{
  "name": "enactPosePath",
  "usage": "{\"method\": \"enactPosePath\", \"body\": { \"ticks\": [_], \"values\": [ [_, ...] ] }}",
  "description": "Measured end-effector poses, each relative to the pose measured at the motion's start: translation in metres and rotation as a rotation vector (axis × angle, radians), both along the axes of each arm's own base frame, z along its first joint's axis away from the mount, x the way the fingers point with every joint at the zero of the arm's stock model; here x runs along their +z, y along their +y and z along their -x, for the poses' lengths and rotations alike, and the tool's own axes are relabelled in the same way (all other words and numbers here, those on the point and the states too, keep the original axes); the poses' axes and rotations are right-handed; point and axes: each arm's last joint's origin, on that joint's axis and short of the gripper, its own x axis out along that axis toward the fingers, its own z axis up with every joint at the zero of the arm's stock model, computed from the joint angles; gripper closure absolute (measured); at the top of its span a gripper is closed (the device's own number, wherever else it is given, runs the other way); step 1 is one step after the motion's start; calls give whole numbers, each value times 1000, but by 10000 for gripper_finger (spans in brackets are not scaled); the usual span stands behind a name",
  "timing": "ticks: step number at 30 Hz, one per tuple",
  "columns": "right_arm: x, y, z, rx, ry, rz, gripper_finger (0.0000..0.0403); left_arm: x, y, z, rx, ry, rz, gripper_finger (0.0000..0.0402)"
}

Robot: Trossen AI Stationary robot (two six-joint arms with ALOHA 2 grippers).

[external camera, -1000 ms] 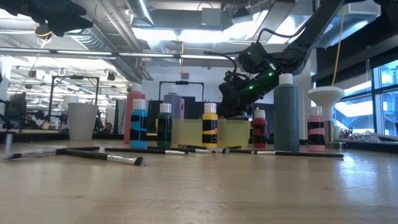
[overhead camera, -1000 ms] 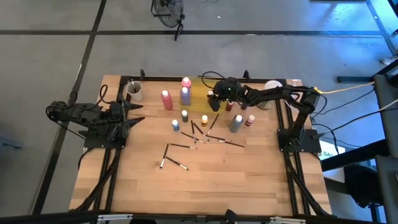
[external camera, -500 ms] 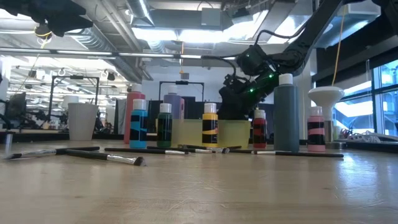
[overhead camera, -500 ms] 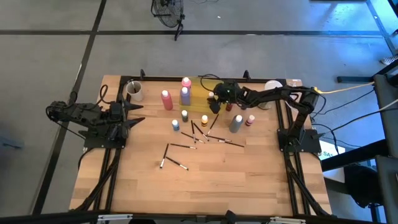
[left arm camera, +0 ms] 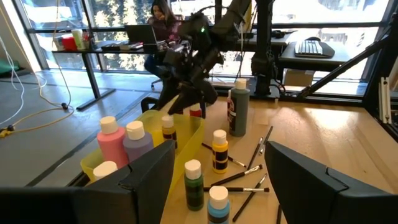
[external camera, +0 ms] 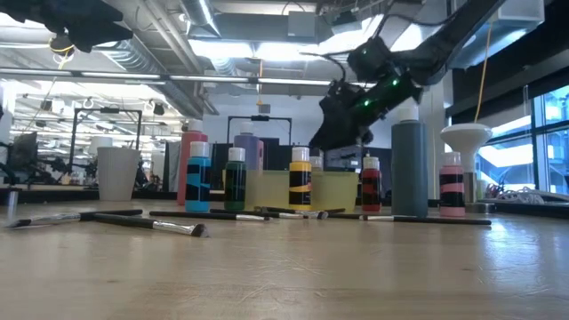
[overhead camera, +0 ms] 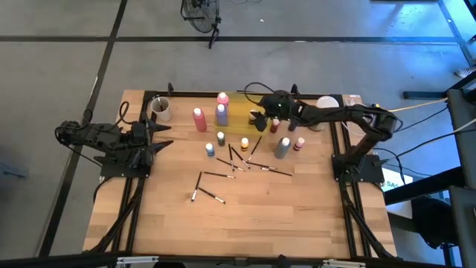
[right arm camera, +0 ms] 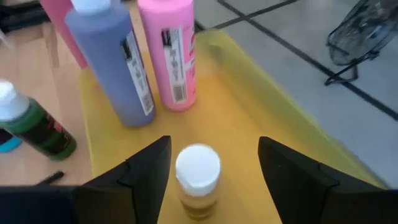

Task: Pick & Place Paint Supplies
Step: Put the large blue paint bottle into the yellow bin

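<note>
My right gripper is open above the translucent yellow tray. Its fingers stand either side of a small white-capped yellowish bottle without touching it. The bottle stands upright on the tray floor. A tall purple bottle and a pink one stand in the tray beyond it. In the low view the gripper hangs above the bottle tops. My left gripper waits open at the table's left side. Small bottles and a tall grey bottle stand on the table. Several brushes lie flat near the middle.
A pale cup stands at the far left and another at the far right. A tall pink bottle stands left of the tray. A person sits at a desk beyond the table. Bare wood lies toward the near edge.
My right gripper has gone up from low over the tray and now hangs above the bottle tops. The small bottle stays standing in the tray.
</note>
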Motion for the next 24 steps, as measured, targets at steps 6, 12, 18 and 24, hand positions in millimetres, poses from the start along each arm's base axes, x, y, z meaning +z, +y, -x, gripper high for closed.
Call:
{"method": "enactPosePath", "body": {
  "ticks": [6, 12, 18, 24],
  "values": [
    [27, 15, 16, 0, 30, -17, 160, 0, 0, 0, -1, 1, 0, 155],
    [50, 38, 36, 14, 68, -78, 172, 0, 0, 0, 0, 2, 0, 155],
    [74, 71, 52, 109, 67, -76, 182, 0, 0, 0, -1, 3, 0, 155],
    [98, 107, 65, 199, 7, -25, 181, 0, 0, 0, -1, 3, 0, 155]
  ]
}}
